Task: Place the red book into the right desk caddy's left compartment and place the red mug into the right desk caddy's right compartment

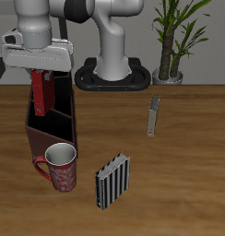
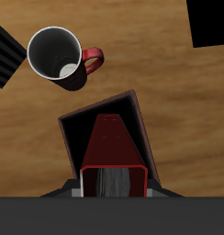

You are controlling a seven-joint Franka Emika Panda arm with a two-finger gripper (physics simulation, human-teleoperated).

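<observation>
The arm reaches forward from its white base [image 1: 114,57] at the back of the tabletop, its upper links leaving the exterior view at the top edge. The wrist points straight down, ending in the pale grey hand [image 1: 41,81], which hangs above the tabletop. Its two fingers point downward and are clamped on the red book [image 1: 41,92], held upright with its upper end between them. In the wrist view the hand's dark body shows as a band along one edge, with the red book [image 2: 112,151] projecting away from it; the fingertips themselves are hidden.
</observation>
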